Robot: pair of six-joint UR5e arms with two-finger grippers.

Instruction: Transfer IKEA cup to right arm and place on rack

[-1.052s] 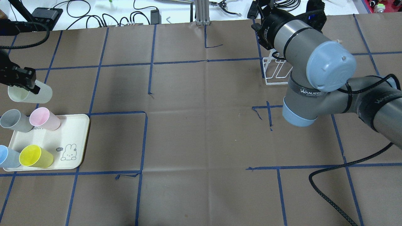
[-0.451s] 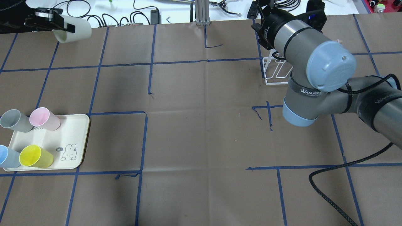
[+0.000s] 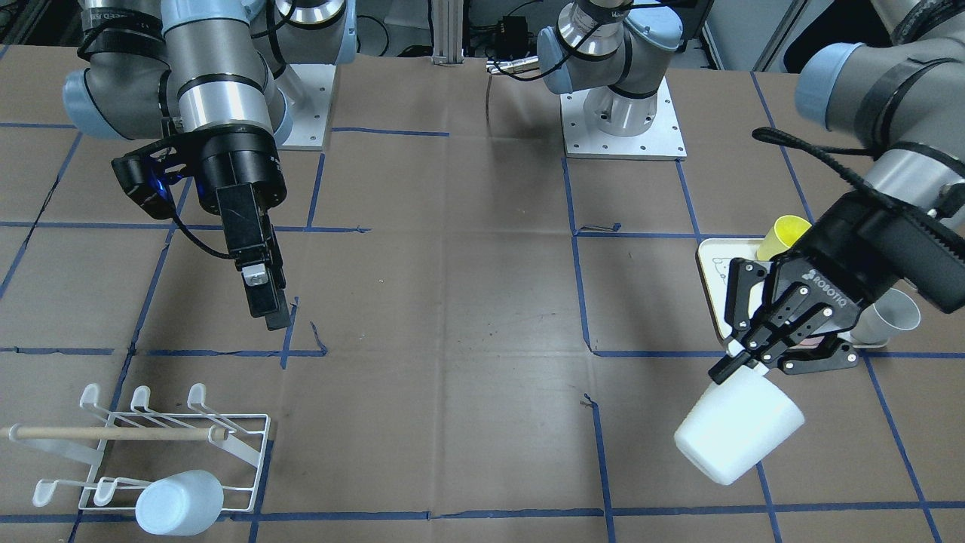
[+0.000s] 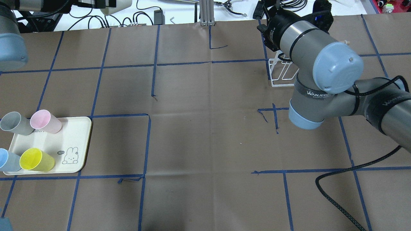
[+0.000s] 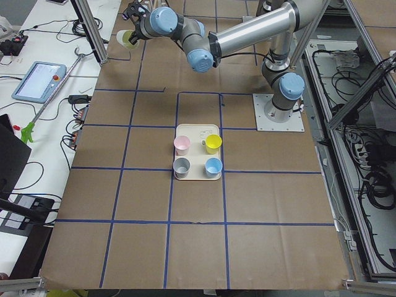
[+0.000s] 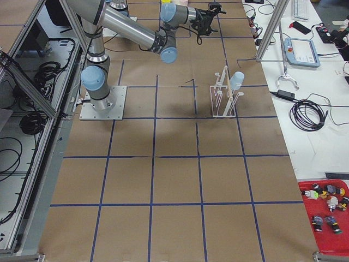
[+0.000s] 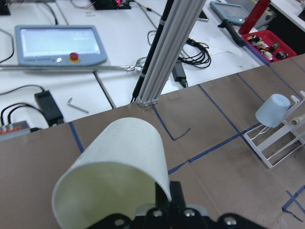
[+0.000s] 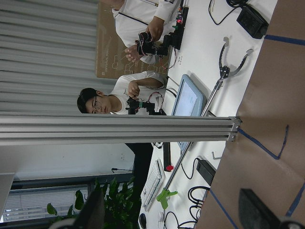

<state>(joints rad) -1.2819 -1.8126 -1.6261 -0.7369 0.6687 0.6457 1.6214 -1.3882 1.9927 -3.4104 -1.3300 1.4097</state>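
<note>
- Cup [image 3: 735, 430], plain and whitish, is up in the air over the far left part of the desk [image 4: 205, 128], tilted with its base lowest.
- Left claw [image 3: 742, 368] is clamped on the rim of this cup and carries it.
- Nearer on the left, a cream tray [image 4: 75, 141] with a rabbit drawing lies on the desk. On it stand a grey cup [image 4: 14, 123], a pink cup [image 4: 45, 121], a blue cup [image 4: 6, 160] and a yellow cup [image 4: 35, 159].
- Right claw [image 3: 269, 311] hangs above the right half of the desk, pointing nearly level and holding nothing. Its wrist view shows the fingers [image 8: 255, 212] spread wide.
- Rack [image 3: 226, 415], white wire with a wooden dowel [image 3: 113, 433] across it, stands at the far right, beyond the right claw and apart from it.
- A pale blue cup [image 3: 179, 503] hangs on one of its prongs.
</note>
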